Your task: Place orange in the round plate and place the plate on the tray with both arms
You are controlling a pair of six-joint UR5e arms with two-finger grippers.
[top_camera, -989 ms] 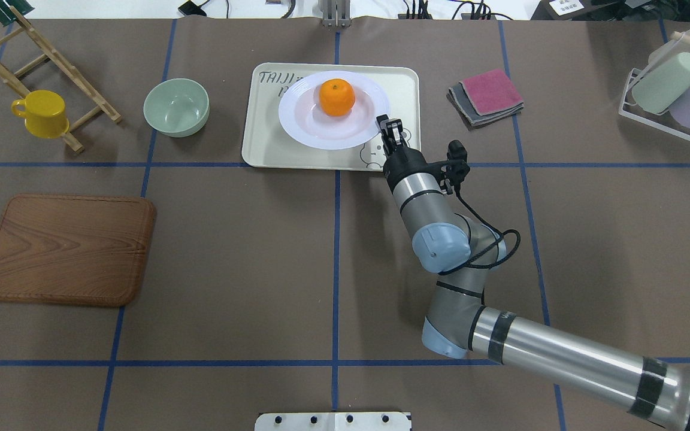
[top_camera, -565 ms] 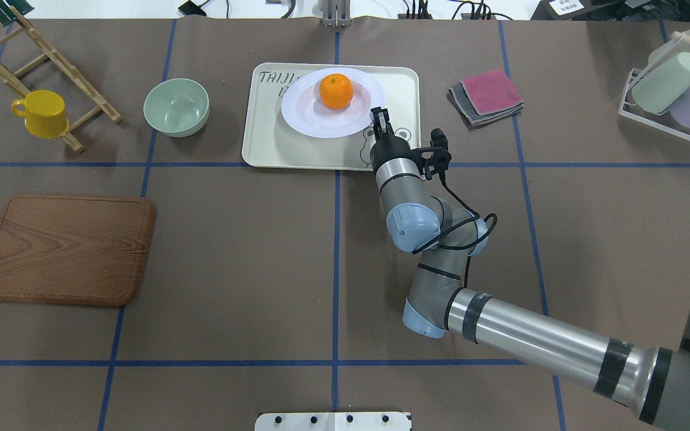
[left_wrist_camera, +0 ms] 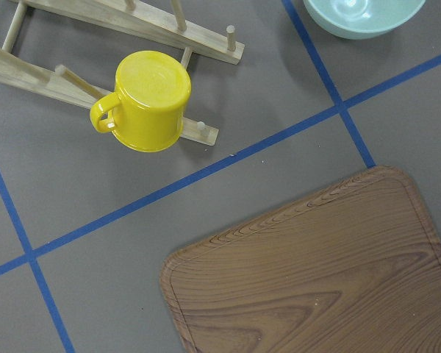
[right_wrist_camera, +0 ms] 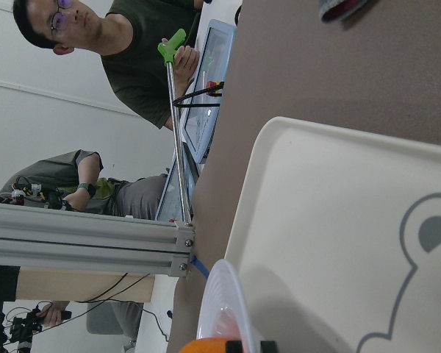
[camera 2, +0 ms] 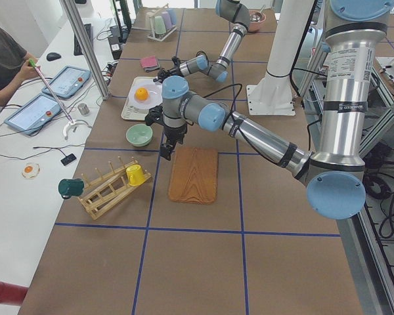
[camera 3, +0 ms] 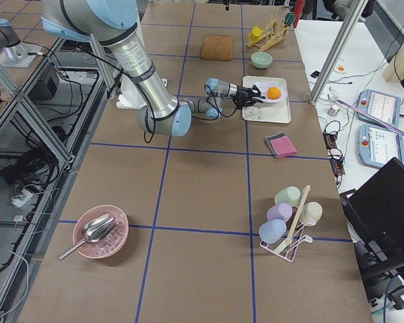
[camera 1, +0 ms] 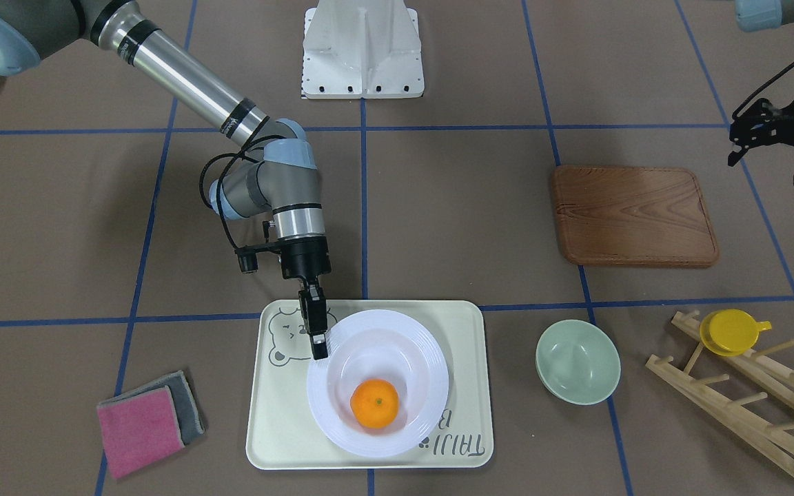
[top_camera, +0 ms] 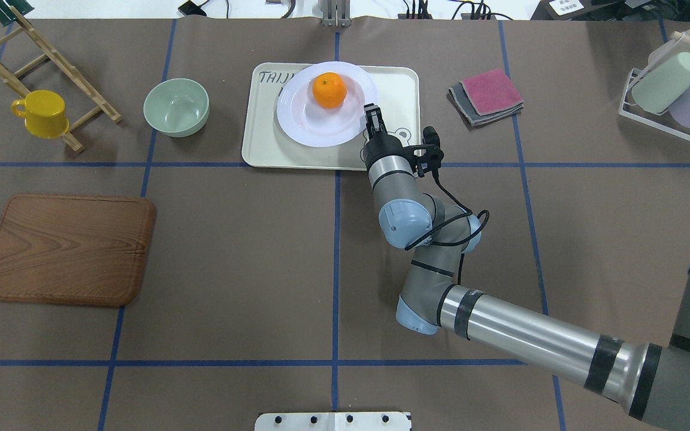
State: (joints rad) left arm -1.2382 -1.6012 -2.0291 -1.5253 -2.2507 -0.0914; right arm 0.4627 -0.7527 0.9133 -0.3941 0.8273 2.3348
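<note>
right pincer (top_camera: 371,112) opening to release round plate (top_camera: 315,126) rim; plate, orange (top_camera: 329,90) shifted farther across tray (top_camera: 261,149) since earlier.

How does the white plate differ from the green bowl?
The plate is white, wider and shallower; the bowl is green, smaller and deeper. The plate holds an orange; the bowl is empty. The plate is on the tray; the bowl on the table. Both are round.

My brown-covered table (top_camera: 231,269), gridded with blue tape (top_camera: 336,269), stands beside a white desk (camera 2: 13,216) holding tablets (camera 2: 34,113).
</note>
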